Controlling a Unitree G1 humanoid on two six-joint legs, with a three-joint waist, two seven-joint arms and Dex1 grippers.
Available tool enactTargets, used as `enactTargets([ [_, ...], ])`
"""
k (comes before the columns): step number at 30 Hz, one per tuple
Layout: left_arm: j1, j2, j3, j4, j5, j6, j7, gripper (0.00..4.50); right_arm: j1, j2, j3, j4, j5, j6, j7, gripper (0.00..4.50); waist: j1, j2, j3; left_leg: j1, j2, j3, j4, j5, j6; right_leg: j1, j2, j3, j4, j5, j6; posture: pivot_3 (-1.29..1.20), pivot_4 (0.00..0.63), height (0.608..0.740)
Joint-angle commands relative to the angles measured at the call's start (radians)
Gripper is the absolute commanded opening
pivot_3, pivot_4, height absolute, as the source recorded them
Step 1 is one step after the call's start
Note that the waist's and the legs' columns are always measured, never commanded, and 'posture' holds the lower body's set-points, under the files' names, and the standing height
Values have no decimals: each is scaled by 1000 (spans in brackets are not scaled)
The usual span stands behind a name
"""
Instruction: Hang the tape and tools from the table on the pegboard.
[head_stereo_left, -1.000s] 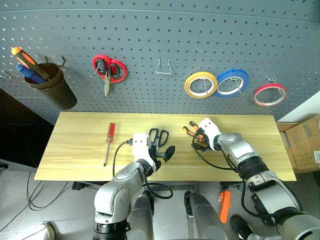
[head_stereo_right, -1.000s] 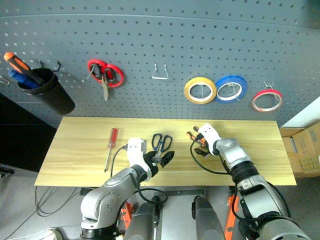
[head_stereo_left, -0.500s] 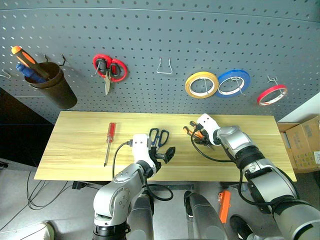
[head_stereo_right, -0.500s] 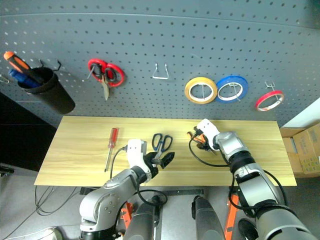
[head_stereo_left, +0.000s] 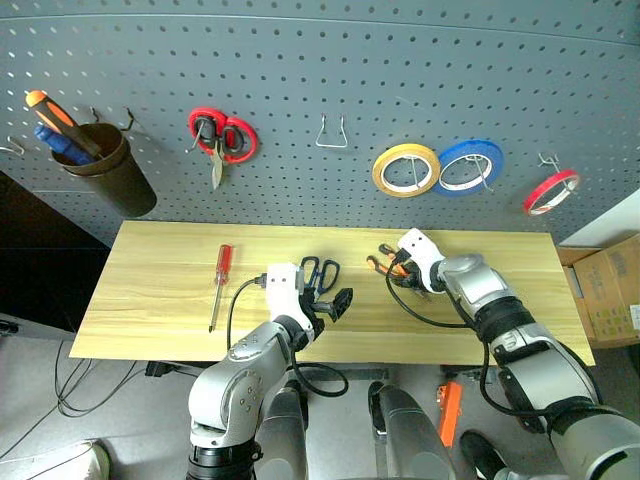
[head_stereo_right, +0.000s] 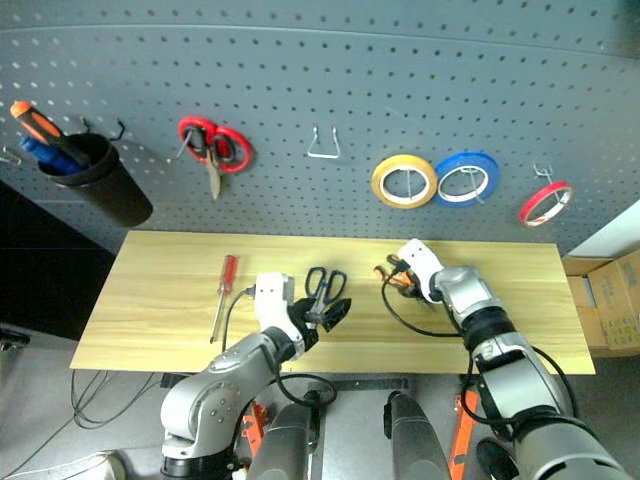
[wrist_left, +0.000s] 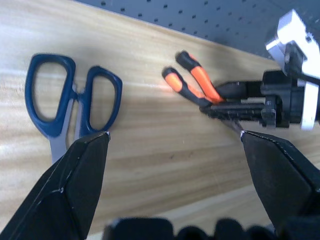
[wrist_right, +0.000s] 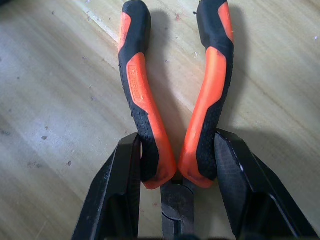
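Tabletop (head_stereo_left: 150, 290) bears pliers (wrist_right: 172, 100), handles seemingly clamped between right gripper (wrist_right: 175, 195) fingers; left gripper (wrist_left: 175, 190) agape.

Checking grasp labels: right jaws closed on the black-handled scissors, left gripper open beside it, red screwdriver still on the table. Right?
One thing is wrong: the right gripper has its jaws around the pliers, at the base of the orange-and-black handles, as the right wrist view shows. The scissors lie free by the open left gripper. The red screwdriver is on the table.

The steel nose of the orange-and-black-handled pliers (wrist_right: 172, 127) is visible between the right gripper's (wrist_right: 175, 192) black fingers (wrist_right: 117, 195).
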Motion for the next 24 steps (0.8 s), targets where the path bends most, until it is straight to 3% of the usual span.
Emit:
enactTargets([
  [1,-3,-3,2,-56,-50,-9,-29,4500,124,-40,-47,-245,35,68,4,1706,6,0,0,0,0,0,0,-1,-1,0,0,0,0,-1,1,76,303,740],
  [6,28,42,55,-141,-136,-5,-80,4500,347,-50,-124,-743,107,204,-35,1706,8,0,0,-3,0,0,-1,-2,-4,-5,0,1,2,-2,3,63,273,740],
  [11,19,60,116,-239,-237,3,-72,4500,416,78,-192,-1059,193,303,-146,1706,6,0,-2,-4,1,0,0,-2,-5,-7,1,1,3,-2,3,60,241,740],
  [16,60,97,178,-370,-322,17,-17,4500,363,223,-171,-1133,224,291,-263,1706,9,-3,-21,-4,1,0,0,-1,-5,-7,1,0,2,-2,2,83,194,740],
  [24,16,169,271,-494,-385,-19,113,4500,174,356,-162,-974,239,86,-332,1706,25,-5,-62,-5,1,-2,1,0,-6,-7,1,-3,2,2,-4,168,134,740],
])
